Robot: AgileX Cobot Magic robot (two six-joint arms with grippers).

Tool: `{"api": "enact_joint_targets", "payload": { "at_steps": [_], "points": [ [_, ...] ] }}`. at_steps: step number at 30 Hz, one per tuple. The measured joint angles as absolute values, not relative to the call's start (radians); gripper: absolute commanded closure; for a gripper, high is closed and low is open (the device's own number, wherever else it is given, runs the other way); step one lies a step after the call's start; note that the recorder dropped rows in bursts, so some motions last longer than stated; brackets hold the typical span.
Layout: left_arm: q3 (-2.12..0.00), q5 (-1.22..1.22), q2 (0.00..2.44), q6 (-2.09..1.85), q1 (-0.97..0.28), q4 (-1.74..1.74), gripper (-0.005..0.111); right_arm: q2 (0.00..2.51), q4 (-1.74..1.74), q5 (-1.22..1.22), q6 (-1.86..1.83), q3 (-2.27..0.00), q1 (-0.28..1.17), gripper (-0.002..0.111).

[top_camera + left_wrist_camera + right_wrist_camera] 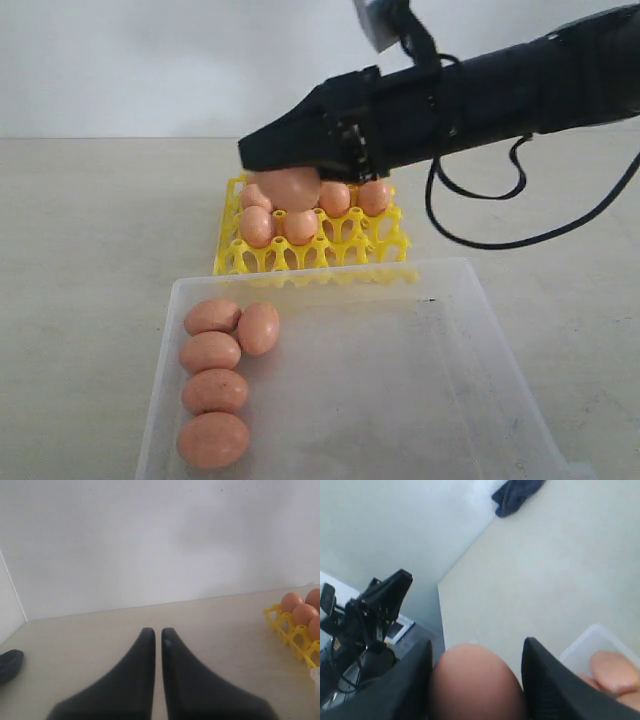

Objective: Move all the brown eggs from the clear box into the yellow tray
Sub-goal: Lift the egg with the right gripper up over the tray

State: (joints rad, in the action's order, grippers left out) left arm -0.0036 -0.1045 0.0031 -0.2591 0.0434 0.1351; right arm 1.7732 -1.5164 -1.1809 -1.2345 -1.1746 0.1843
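Nearest, the clear box [400, 400] has five brown eggs [212, 352] along its 9 o'clock side; beyond it at 12 o'clock sits the yellow tray [310, 256], with more eggs [335, 198] in its farther cups; high up, nearer than the tray, the right gripper [283, 172] clamps one brown egg [475, 685] between widely spread fingers; the left gripper [156, 635] has its fingers almost touching, with nothing between them.

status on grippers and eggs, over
Right gripper shut on an egg, high up, short of the tray. Left gripper shut, empty. Five eggs left in the box. Front tray cups free, nothing in the way.
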Motion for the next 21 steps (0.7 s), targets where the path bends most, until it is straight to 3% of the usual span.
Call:
{"api": "enact_joint_targets", "payload": {
  "at_steps": [12, 21],
  "points": [
    [-0.004, -0.105, 0.003, -0.259, 0.043, 0.135, 0.103, 1.773, -1.732, -1.200, -1.503, -1.175, -0.116, 0.109],
    [-0.004, -0.105, 0.003, -0.259, 0.043, 0.135, 0.103, 1.773, -1.575, -0.906, -1.641, -1.175, -0.111, 0.109]
  ]
}}
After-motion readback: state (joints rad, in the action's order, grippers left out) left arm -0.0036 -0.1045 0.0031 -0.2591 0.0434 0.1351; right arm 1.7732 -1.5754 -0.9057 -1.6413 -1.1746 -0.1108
